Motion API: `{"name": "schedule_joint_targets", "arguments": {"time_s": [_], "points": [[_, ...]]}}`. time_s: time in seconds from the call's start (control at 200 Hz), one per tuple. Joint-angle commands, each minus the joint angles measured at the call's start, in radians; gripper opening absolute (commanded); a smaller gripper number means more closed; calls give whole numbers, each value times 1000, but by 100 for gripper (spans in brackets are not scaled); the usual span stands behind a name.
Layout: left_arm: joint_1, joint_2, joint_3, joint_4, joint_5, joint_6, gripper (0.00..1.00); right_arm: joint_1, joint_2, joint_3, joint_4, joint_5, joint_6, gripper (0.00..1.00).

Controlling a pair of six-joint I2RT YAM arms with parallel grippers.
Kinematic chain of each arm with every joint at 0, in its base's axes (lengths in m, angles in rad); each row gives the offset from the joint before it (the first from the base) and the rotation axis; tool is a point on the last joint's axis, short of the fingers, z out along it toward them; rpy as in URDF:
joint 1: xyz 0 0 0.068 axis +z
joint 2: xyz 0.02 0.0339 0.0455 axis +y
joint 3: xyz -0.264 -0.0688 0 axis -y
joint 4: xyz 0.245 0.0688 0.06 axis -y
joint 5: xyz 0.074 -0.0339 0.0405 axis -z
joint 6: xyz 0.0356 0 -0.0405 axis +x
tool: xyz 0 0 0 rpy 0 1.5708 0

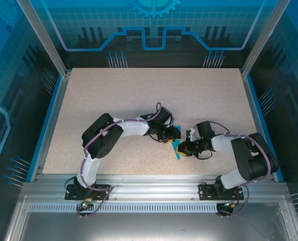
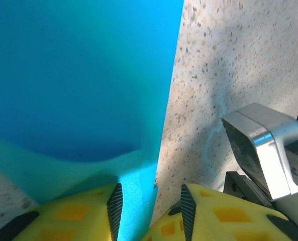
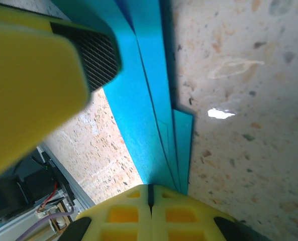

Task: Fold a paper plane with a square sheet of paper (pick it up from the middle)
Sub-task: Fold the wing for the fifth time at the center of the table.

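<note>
We are looking into a robotics lab cell; a left arm (image 1: pixel 103 138) and a right arm (image 1: pixel 249 155) are sitting bolted to an aluminium rail (image 1: pixel 149 183) at the near edge of a speckled tabletop (image 1: pixel 138 95); blue-tinted clear panels (image 1: pixel 189 25), printed with circuit lines and a gear (image 1: pixel 155 6), are enclosing it; metal frame posts (image 1: pixel 40 35) are holding those panels.

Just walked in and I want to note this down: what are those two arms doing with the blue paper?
The two arms meet near the front middle of the table over a teal paper that is already folded into several long layers. The right gripper is shut on one end of it. The left gripper has its jaws apart with an edge of the paper between them, not clamped. It looks like mid-fold work on a paper plane.
</note>
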Motion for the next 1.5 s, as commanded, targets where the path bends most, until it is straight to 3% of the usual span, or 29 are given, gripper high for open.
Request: {"name": "schedule_joint_targets", "arguments": {"time_s": [0.0,0.185,0.49,0.84,1.495], "points": [[53,-66,-35,60,34,37,46,25,54,-16,-87,134,-37,0],[90,-144,-67,139,98,88,58,30,66,7,-94,135,-49,0],[62,-126,-124,195,136,97,58,37,99,27,-97,136,-54,0],[61,1,-48,213,134,141,57,45,101,27,-102,142,-58,0],[256,100,68,70,101,263,56,59,101,34,-129,163,-56,0]]}}
